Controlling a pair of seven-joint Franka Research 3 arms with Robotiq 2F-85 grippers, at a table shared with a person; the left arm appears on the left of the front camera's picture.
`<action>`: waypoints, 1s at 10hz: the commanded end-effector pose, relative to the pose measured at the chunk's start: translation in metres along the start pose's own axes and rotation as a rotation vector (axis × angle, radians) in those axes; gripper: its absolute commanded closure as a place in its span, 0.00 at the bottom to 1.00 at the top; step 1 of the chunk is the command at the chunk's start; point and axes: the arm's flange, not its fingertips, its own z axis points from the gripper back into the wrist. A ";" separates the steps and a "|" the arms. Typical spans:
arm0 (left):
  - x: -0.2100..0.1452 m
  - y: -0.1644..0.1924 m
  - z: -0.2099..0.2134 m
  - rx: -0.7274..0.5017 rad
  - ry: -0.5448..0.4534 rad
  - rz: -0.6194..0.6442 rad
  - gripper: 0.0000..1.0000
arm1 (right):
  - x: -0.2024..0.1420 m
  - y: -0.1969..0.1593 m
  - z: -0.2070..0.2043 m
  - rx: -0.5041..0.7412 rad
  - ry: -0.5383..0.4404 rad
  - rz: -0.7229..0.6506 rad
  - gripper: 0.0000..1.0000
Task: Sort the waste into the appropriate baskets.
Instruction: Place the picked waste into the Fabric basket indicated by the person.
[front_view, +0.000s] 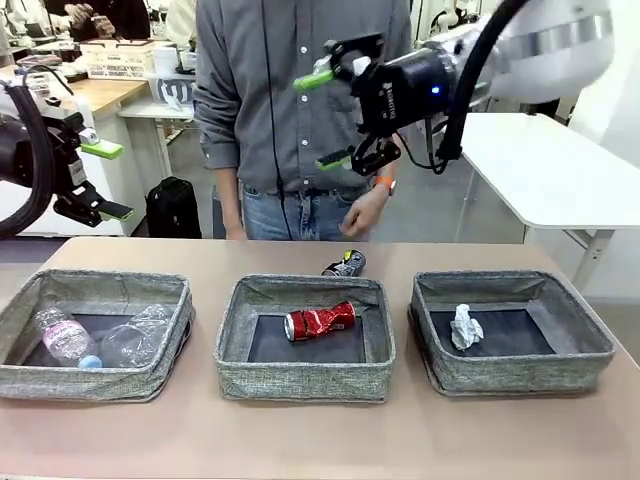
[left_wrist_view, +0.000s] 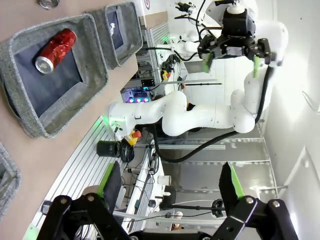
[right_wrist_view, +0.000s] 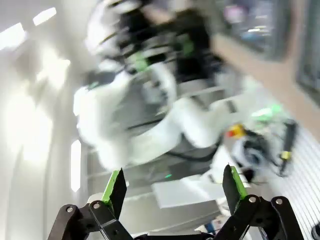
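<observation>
The black can (front_view: 345, 264) lay on the surface just behind the middle basket (front_view: 305, 376), centre frame, long axis slanting; the right fingers (front_view: 333, 119), spread wide and empty, hung above it, nearer than the left fingers (front_view: 108, 181), likewise wide and empty.

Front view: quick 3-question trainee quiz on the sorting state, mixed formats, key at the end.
1. True or false: the crushed red can lies in the middle basket.
2. Which item is on the table, outside any basket? A) crumpled paper ball B) crushed black can C) plastic bottle
3. Fill in: the left gripper and right gripper are both ____.

Key: 1 true; 2 B; 3 open
</observation>
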 end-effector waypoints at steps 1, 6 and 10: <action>-0.001 -0.002 0.000 0.005 0.004 0.003 0.00 | -0.015 -0.063 0.001 0.417 0.137 0.149 0.00; -0.001 -0.002 0.000 0.005 0.004 0.003 0.00 | -0.097 -0.092 0.059 0.111 -0.152 0.005 0.00; -0.001 -0.002 0.000 0.005 0.004 0.003 0.00 | -0.106 -0.091 0.085 0.064 -0.261 0.011 0.00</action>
